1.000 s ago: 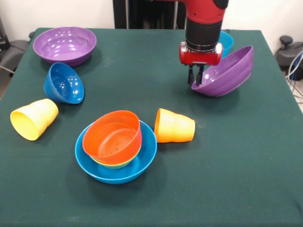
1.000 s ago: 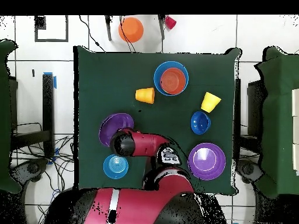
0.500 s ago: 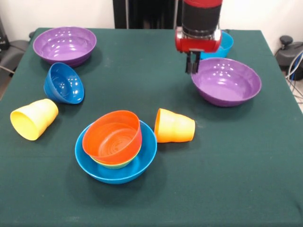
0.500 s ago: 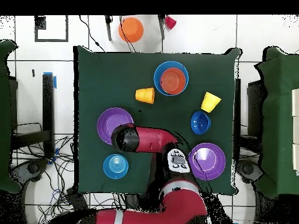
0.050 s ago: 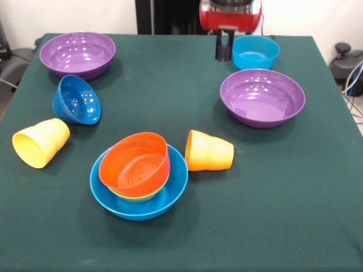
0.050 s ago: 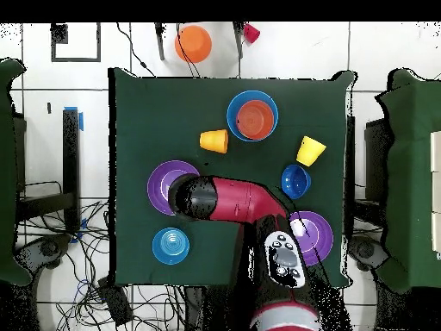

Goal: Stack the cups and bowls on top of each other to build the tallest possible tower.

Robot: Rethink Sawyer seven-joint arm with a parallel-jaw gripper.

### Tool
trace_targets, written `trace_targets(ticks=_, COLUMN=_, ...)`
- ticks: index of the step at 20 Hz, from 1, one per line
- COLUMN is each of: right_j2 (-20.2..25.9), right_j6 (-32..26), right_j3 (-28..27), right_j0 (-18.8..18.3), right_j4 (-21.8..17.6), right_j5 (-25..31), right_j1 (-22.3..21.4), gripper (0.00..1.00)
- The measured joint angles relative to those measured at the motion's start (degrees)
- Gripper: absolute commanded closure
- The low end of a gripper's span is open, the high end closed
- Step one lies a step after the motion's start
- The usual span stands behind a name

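- Red and black robot hand (image 5: 223, 52): hangs at the far edge of the counter (image 5: 272, 198), just left of the cyan bowl; its two dark fingers (image 5: 219, 50) sit close together with nothing between them, touching nothing.
- Small glossy cyan plastic bowl (image 5: 256, 52): upright, far right.
- Wide glossy purple plastic bowl (image 5: 262, 97): upright on the right, just nearer than the cyan bowl, apart from it.
- Second wide purple plastic bowl (image 5: 77, 54): upright, far left corner.
- Dark blue plastic bowl (image 5: 76, 100): tipped on its side, near the second purple bowl.
- Yellow plastic cup (image 5: 41, 142): lying on its side, left edge.
- Large blue plastic bowl (image 5: 139, 182): near centre, holding an orange plastic bowl (image 5: 135, 164) tilted inside it, with a green rim showing beneath.
- Orange plastic cup (image 5: 208, 151): on its side, just right of the large blue bowl.
- No tower stands beyond this nested set.
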Motion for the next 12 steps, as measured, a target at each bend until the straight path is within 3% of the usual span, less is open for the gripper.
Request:
trace_targets(ticks=7, right_j2=0.3, right_j6=0.0, right_j3=0.1, right_j0=-0.1, right_j4=0.7, right_j5=6.3, right_j1=-6.0, gripper=1.00)
trace_targets(ticks=12, right_j2=0.4, right_j6=0.0, right_j3=0.1, right_j0=-0.6, right_j4=0.9, right_j5=8.4, right_j1=-7.9, gripper=1.00)
